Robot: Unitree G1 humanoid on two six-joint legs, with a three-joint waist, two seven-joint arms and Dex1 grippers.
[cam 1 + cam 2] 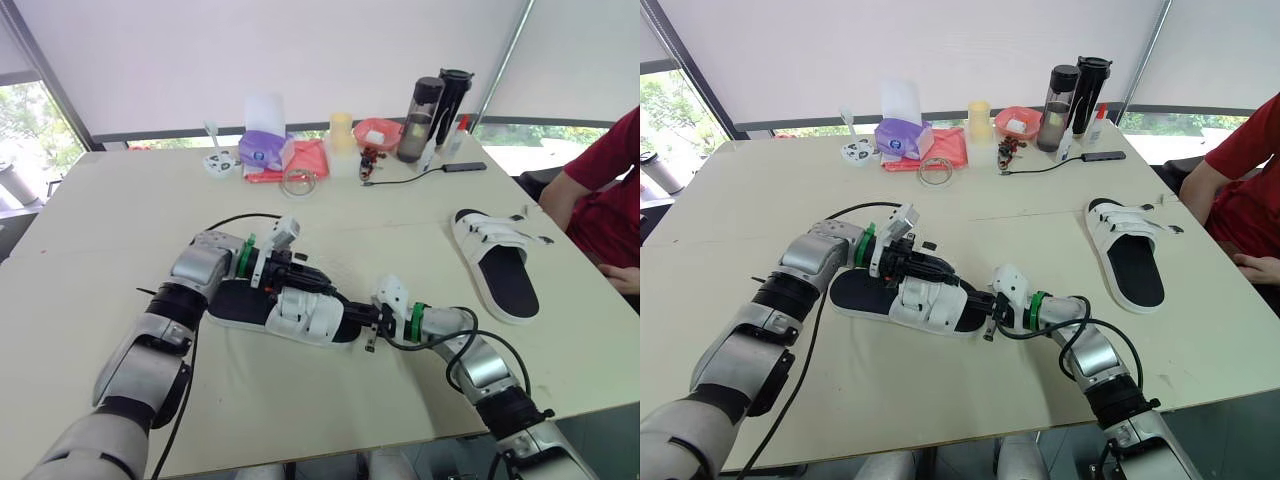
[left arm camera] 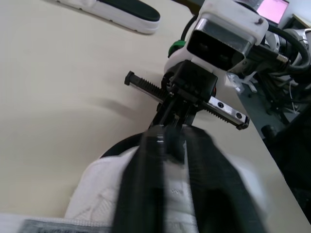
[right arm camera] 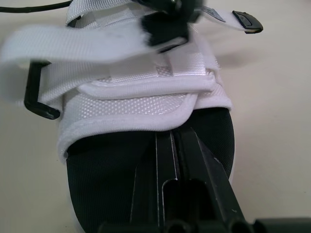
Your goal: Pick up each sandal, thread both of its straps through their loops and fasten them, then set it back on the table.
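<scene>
left gripper (image 1: 292, 272) clamped narrow on white strap (image 3: 73, 46) at frame centre, right gripper (image 1: 366, 322) closed, tips on sandal (image 1: 305, 318) toe insole, strap end blurred, exact grip spot hard to make out

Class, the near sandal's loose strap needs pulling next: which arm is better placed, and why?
Probably left. The left gripper sits on top of the near sandal, right at the loose strap. The right gripper is at the toe end, fingers shut, better suited to steadying it.
</scene>
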